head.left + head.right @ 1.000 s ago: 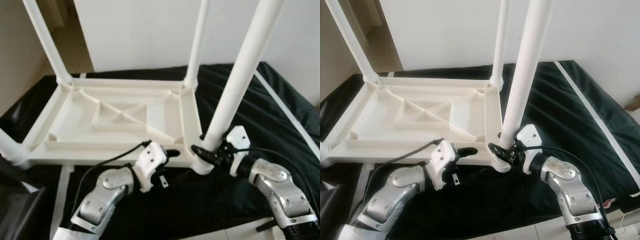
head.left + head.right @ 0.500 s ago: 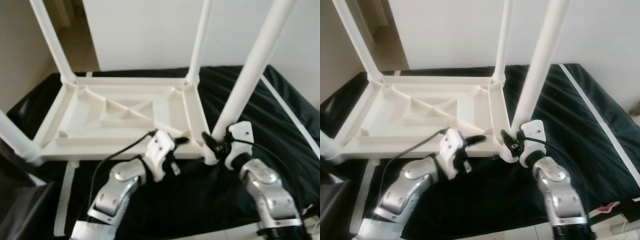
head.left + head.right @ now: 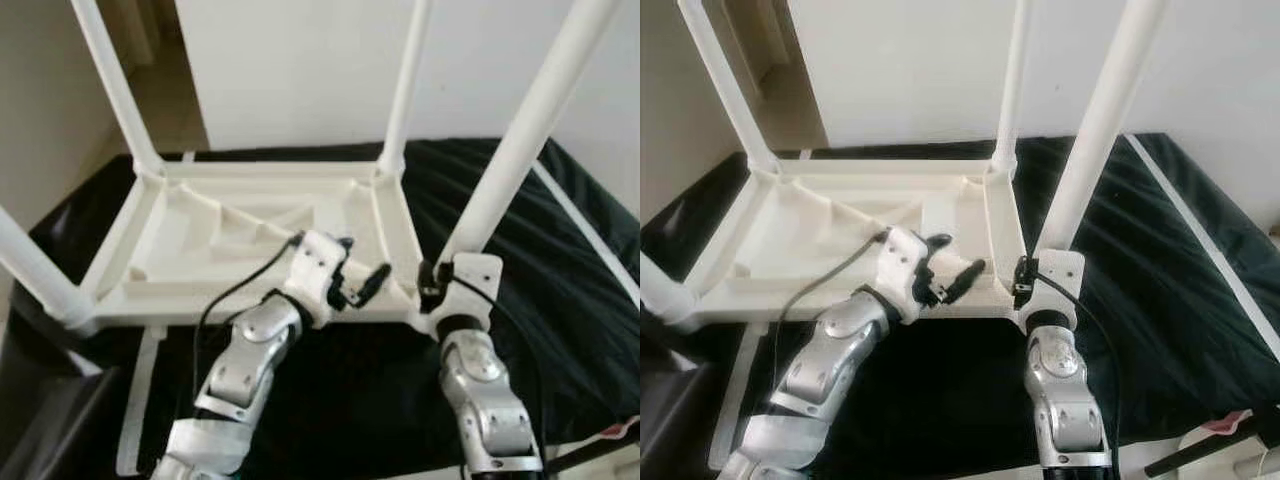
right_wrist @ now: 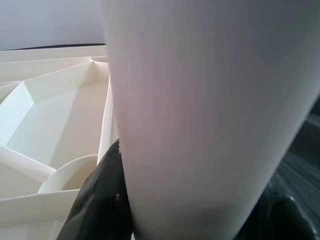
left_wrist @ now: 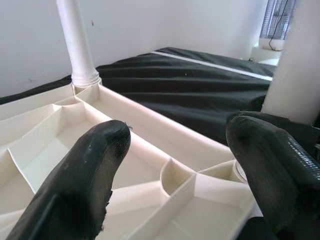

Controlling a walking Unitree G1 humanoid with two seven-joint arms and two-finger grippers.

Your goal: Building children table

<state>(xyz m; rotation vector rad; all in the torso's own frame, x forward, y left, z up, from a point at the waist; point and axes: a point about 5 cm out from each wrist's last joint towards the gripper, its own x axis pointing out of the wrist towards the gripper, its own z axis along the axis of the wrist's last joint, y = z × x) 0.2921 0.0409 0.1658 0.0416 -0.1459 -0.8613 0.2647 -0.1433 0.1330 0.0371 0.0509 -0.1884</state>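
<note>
four legs [image 3: 513,148], black cover [image 3: 560,290] beneath

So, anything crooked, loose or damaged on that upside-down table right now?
Nothing stands out. The white table top lies upside down on the black sheet with four legs up. The right gripper is clamped on the near right leg at its base; the left gripper is open over the frame.

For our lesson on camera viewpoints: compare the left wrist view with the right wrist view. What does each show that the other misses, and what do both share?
Left wrist alone: the open left claw, its fingers apart above the frame, a far leg standing in its corner socket, and the black sheet.
Right wrist alone: the near leg close up, gripped by the right claw.
Both: the upturned white tabletop with ribbed underside.
</note>
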